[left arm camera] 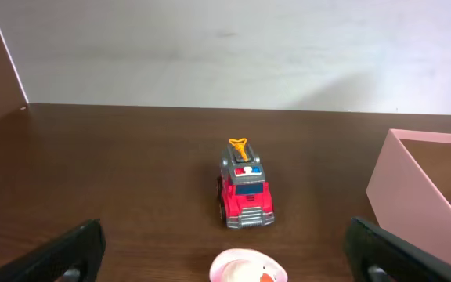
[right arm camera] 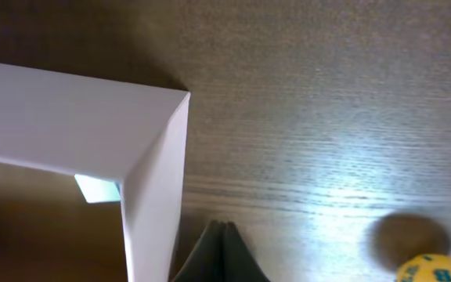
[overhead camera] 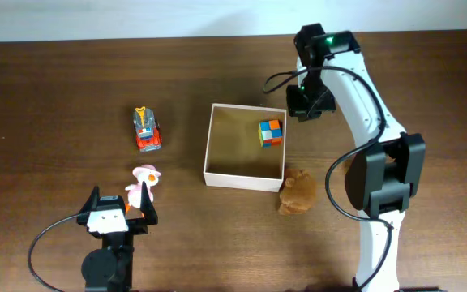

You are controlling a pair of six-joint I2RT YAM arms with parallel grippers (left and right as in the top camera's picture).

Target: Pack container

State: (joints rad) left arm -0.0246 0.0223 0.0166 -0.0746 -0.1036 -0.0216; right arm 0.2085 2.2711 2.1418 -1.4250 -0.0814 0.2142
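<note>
Along the near edge of the table (overhead camera: pixel 55 97), toward its left corner, I have the left gripper (overhead camera: pixel 122 207) well above the wood with its fingers (left arm camera: pixel 65 254) spread wide and nothing between them. Just beyond it lies a small pink and white duck toy (overhead camera: pixel 143 185). Its hat pokes up at the bottom of my left wrist view, about midway between the two fingers.

Further along the near edge, right of centre, a brown plush toy (overhead camera: pixel 297 193) sits on the wood just beside the container's near right corner.

The container (overhead camera: pixel 242 180) lies open-topped near the middle of the table, its white walls square to the edges. A multicoloured cube (overhead camera: pixel 271 132) rests inside it, in the far right corner.

Left of the container and apart from it, a red and grey fire truck (overhead camera: pixel 146 130) stands on its wheels. An orange piece on its roof points toward the far edge.

Toward the far edge, the right gripper (right arm camera: pixel 221 235) hangs just outside the container's far right corner. In my right wrist view its fingers meet in one dark wedge, pressed together, and I see nothing held. At the lower right of that view is a yellow rounded thing (right arm camera: pixel 427 268), too blurred for me to name.
</note>
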